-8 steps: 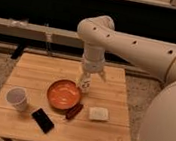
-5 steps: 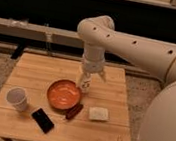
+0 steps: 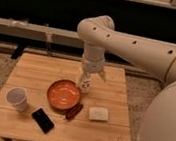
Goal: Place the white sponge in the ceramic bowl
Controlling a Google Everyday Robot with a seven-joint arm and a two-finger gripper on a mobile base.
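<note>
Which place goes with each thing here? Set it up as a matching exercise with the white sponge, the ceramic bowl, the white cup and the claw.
Things:
1. white sponge
2. ceramic bowl
3. white cup
4. claw

Places:
A. near the table edge at picture left
B. above the table, behind the bowl's right rim
C. middle of the table
D. right of the bowl, toward the front

Pairs: 1-D, 2-C, 3-A, 4-B

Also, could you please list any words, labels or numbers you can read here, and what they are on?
No text is readable.
Table: small dark mark near its front right corner, too small to read.
Bottle by the open hand, behind the bowl: dark label, blurred.
</note>
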